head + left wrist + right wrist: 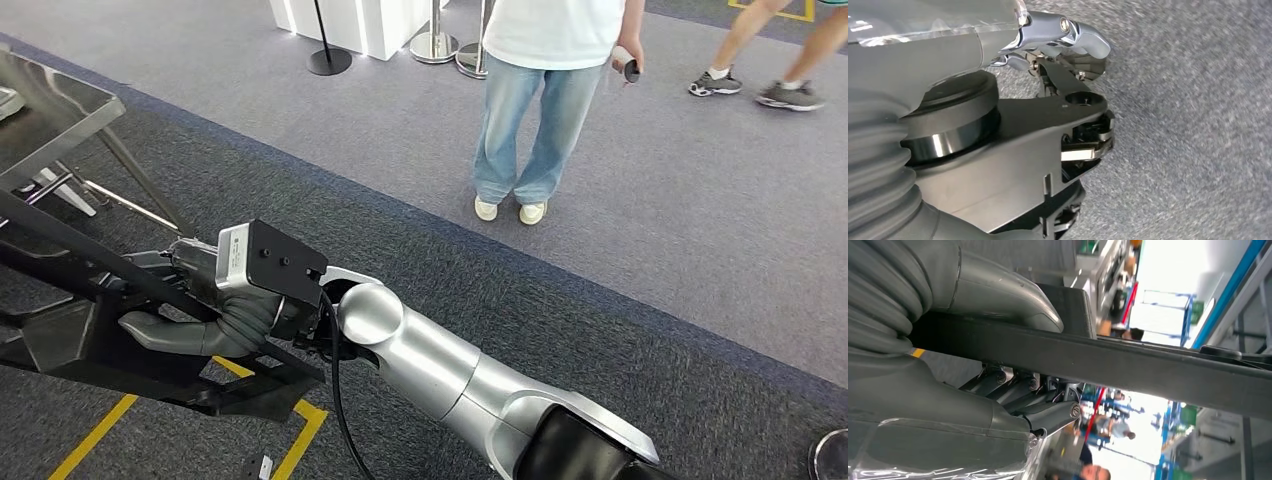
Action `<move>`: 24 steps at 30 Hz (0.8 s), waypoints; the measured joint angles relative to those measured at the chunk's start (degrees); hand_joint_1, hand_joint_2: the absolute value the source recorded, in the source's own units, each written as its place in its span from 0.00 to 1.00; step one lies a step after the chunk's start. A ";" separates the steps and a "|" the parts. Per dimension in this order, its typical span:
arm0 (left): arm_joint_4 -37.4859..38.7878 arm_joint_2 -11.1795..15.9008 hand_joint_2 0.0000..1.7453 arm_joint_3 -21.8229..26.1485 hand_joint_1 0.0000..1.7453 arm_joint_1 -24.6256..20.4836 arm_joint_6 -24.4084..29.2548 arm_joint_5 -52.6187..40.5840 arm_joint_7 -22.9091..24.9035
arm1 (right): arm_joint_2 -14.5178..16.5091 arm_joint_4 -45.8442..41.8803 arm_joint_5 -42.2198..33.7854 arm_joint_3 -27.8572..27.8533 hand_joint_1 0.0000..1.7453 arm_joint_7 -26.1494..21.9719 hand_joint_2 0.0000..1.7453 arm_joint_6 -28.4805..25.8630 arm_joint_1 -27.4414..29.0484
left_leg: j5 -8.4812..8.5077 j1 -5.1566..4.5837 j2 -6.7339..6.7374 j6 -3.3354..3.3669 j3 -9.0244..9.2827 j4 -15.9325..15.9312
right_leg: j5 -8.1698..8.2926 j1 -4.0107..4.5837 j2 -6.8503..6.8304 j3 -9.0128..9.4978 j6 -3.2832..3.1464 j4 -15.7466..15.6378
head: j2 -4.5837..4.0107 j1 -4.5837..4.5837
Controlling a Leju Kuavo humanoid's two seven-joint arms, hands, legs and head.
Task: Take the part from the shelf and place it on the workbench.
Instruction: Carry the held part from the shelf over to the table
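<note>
Head view shows my right hand (200, 300) gripping the part (90, 345), a long black frame of bars held out low over dark grey carpet (480, 290) and yellow floor tape (95, 435); the metal workbench (45, 120) stands off to my left, apart from the part; a person in jeans (535, 110) stands ahead on lighter carpet, stanchion bases (432, 45) behind; my left hand (1058, 115) holds the part too over the carpet, fingers and thumb around its dark metal bracket
</note>
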 joint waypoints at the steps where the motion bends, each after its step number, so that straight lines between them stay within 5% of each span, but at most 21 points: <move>1: 0.00 0.01 1.00 0.00 0.00 0.06 0.00 0.00 0.00 | 0.00 0.01 -0.02 0.04 1.00 -0.01 1.00 -0.01 0.00 | 0.59 0.00 0.07 -0.02 0.44 -0.76 | -0.06 0.00 -0.35 0.01 0.03 0.04 | 0.00 0.00; 7: 0.00 0.01 1.00 0.00 0.00 0.08 0.00 0.00 0.00 | 0.00 0.02 -0.02 0.05 1.00 0.00 1.00 -0.01 -0.01 | 1.74 0.00 0.21 -0.01 1.65 -2.89 | -0.16 0.00 -0.75 0.05 0.07 0.10 | 0.00 0.00; 9: 0.00 0.01 1.00 0.00 0.00 -0.04 0.00 -0.01 0.00 | 0.01 0.03 -0.03 0.04 1.00 0.00 1.00 -0.01 -0.08 | 4.03 -0.14 2.25 0.21 5.39 -9.61 | -0.44 0.08 -1.59 0.23 0.32 0.30 | 0.00 0.01; 11: 0.00 -0.01 1.00 0.00 0.00 -0.31 0.01 -0.03 0.07 | 0.05 0.33 0.01 0.02 1.00 -0.14 1.00 0.05 -0.45 | 5.91 -0.53 3.07 1.58 8.64 -15.90 | -1.27 0.26 -2.52 0.33 1.22 0.99 | 0.00 0.05; 13: 0.00 -0.02 1.00 0.00 0.00 -0.62 0.01 -0.04 0.26 | 0.04 0.73 0.03 -0.02 1.00 -0.43 1.00 0.10 -1.00 | 6.16 -0.62 1.05 3.12 8.68 -16.52 | -3.94 0.09 -0.67 -1.24 2.21 5.05 | 0.01 0.17; 15: 0.00 -0.04 1.00 0.00 0.00 -0.84 0.00 -0.04 0.43 | -0.18 1.04 -0.16 -0.01 1.00 -0.66 1.00 0.01 -1.24 | 6.40 -0.49 -0.64 3.56 8.65 -16.65 | -7.72 -0.20 1.99 -5.03 2.66 13.14 | 0.01 0.27; 17: 0.00 -0.02 1.00 0.00 0.00 -0.81 0.00 -0.04 0.51 | -0.44 1.37 -0.48 0.07 1.00 -0.71 1.00 -0.13 -1.22 | 6.43 -0.51 -2.27 3.61 8.58 -16.56 | -8.62 -0.27 2.62 -7.67 2.76 17.89 | 0.01 0.31; 19: 0.00 -0.01 1.00 0.00 0.00 -0.70 0.00 -0.04 0.52 | -0.52 1.52 -0.72 0.18 1.00 -0.71 1.00 -0.25 -1.28 | 6.40 -0.50 -3.94 3.53 8.58 -16.34 | -5.25 -0.42 3.14 -6.07 2.58 13.70 | 0.00 0.31; 21: 0.00 -0.07 1.00 0.00 0.00 -0.69 -0.01 -0.04 0.51 | -0.54 1.55 -0.84 0.28 1.00 -0.72 1.00 -0.38 -1.39 | 6.31 -0.49 -5.48 3.18 8.42 -15.97 | -1.58 -0.67 5.53 -2.53 2.29 5.60 | 0.00 0.27; 24: 0.00 -0.09 1.00 0.00 0.00 -0.57 -0.04 -0.03 0.46 | -0.54 1.60 -0.98 0.45 1.00 -0.74 1.00 -0.74 -1.42 | 6.50 -0.27 -7.11 2.01 7.80 -15.91 | -0.39 -0.53 6.91 -0.95 1.85 1.67 | 0.00 0.24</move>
